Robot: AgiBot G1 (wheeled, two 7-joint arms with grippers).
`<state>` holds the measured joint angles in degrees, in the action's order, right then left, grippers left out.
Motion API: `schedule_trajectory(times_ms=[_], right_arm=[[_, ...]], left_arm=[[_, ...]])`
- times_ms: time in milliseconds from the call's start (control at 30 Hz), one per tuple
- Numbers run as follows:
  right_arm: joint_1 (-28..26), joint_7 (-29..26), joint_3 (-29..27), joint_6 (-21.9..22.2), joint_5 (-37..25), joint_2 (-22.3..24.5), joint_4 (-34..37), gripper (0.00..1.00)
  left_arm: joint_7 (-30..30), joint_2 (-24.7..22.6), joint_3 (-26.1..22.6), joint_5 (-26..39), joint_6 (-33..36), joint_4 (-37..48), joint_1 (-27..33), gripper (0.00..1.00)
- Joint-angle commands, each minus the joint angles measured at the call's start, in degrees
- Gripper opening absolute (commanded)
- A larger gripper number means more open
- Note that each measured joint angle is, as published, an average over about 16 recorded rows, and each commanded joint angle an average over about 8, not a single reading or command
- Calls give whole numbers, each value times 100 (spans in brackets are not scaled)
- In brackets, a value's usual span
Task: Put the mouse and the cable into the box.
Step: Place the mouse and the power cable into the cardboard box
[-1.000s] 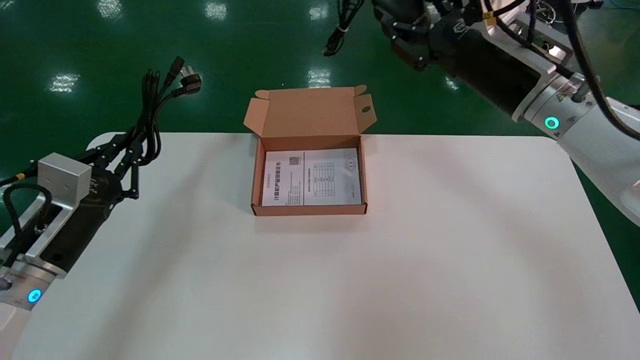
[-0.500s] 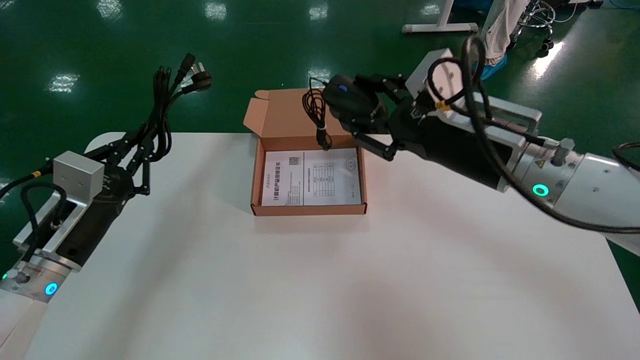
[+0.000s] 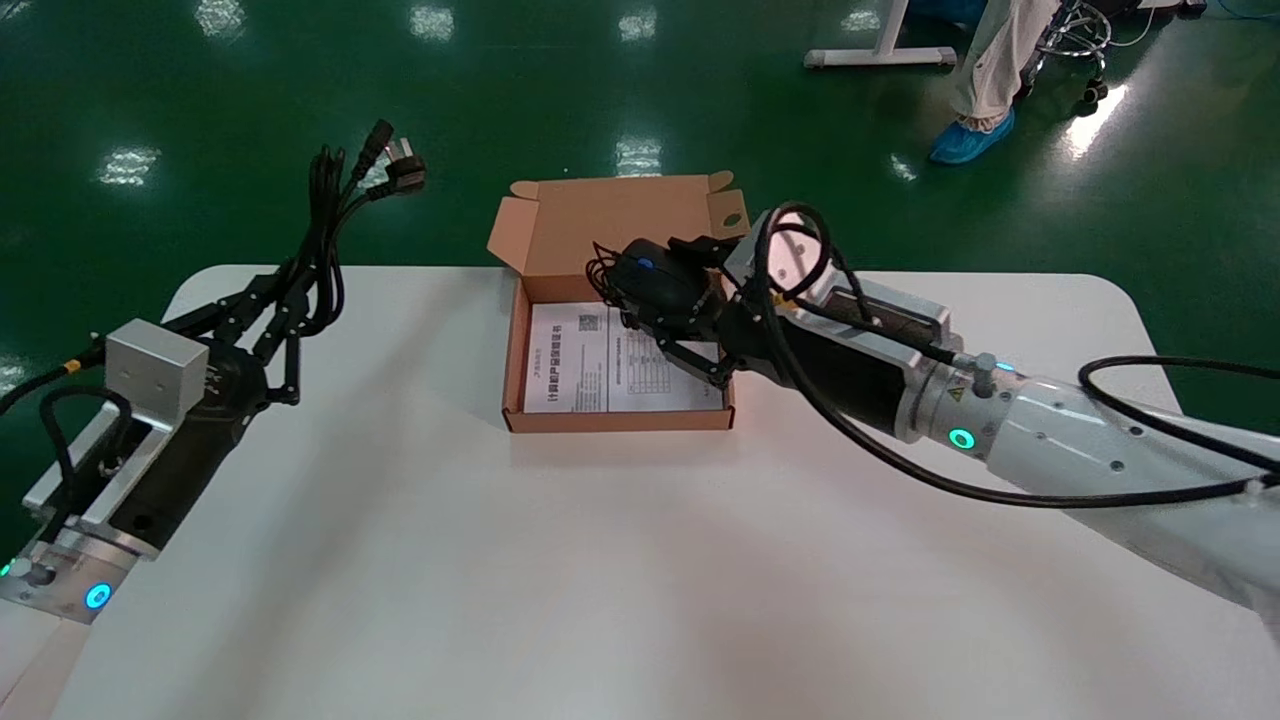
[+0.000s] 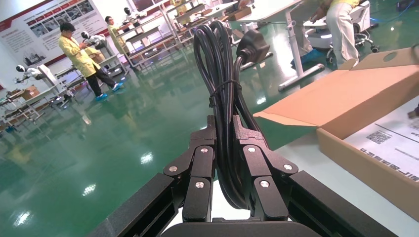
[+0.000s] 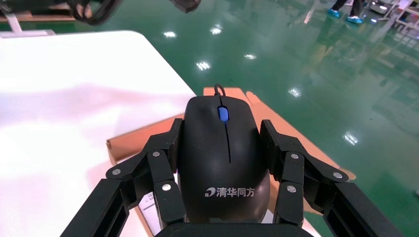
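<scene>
Head view: the mouse (image 3: 655,280) is gripped by the fingers of the right gripper (image 3: 643,297), well above the far right part of the open box (image 3: 620,421). A leaflet (image 3: 575,365) is seen inside. The cable (image 3: 322,225), a tied bundle, is clamped in the left gripper (image 3: 285,305) above the counter's (image 3: 600,560) far left corner, well apart from the box.
Left wrist view: the fingers (image 4: 200,165) are closed on the cable, plug ends raised.
Right wrist view: the fingers (image 5: 165,150) are pressed on both mouse sides.

right end effector (image 3: 643,296) + mouse (image 3: 655,280) | lowered | now over box (image 3: 620,421) interior
</scene>
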<state>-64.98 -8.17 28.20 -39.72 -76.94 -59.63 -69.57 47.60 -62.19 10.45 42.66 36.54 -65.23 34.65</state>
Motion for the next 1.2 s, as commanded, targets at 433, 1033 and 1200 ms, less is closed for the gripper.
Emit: schedule_trajectory(times_ms=[433, 1033, 1200], right_arm=[[61, 1388, -89, -458, 423, -609, 1420, 0], [-190, 2599, -383, -934, 889, -987, 2824, 0], [-194, 2822, -442, -958, 948, -1028, 3013, 0]], left_arm=[[53, 63, -13, 97, -63, -170, -103, 0], [67, 101, -63, 134, 22, -142, -66, 0], [77, 115, -75, 147, 46, -129, -40, 0]])
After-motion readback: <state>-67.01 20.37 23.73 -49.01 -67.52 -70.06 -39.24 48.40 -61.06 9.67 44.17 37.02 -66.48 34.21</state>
